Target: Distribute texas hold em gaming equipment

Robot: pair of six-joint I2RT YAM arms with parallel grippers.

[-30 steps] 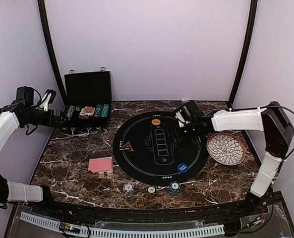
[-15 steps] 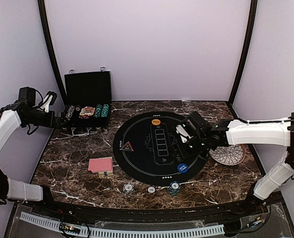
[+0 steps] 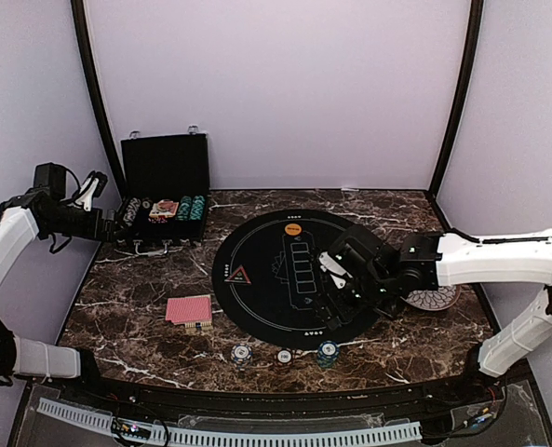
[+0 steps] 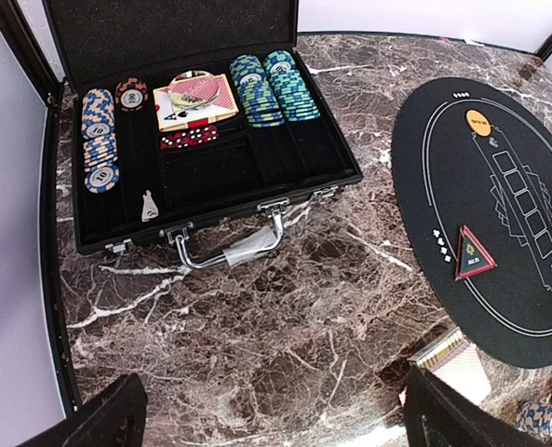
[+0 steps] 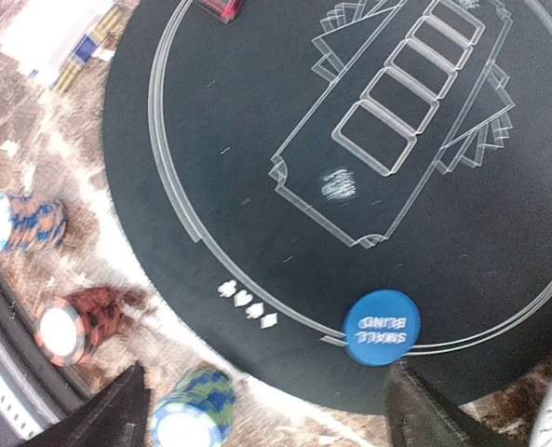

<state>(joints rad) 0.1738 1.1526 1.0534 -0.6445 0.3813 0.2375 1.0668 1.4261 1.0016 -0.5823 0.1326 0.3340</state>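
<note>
the right tool [image 5: 266, 372] hung low over the near right part of the round black mat [image 3: 257, 303]. its two fingers stood wide apart and there was nothing between them. in the right wrist view the blue button disc [image 5: 381, 328], marked "small blind", lay flat on the mat's ring line, close to the tip of one finger and not between the two. in the top view this disc was hidden under the tool. the orange button disc [image 3: 293, 227] lay on the far part of the mat, and a red triangle marker [image 3: 237, 273] lay on its left part.

three stacks stood in a row on the desk [image 3: 136, 326] along its near edge, just outside the mat: a blue and white chip stack [image 3: 242, 354], a smaller reddish chip stack [image 3: 285, 356] and a blue and green chip stack [image 3: 328, 352]. the deck of red-backed cards [image 3: 190, 309] lay between the mat and the left edge.

the black case [image 3: 164, 168] stood open in the far left corner. inside it were rows of teal and blue chips [image 4: 271, 88], orange and blue chips [image 4: 99, 140], some loose cards [image 4: 194, 101] and red dice [image 4: 187, 138]. the left tool [image 4: 276, 377] was in the air beside that corner, with its fingers apart and empty. the white plate [image 3: 436, 299] lay near the right edge, partly covered by the right arm.
</note>
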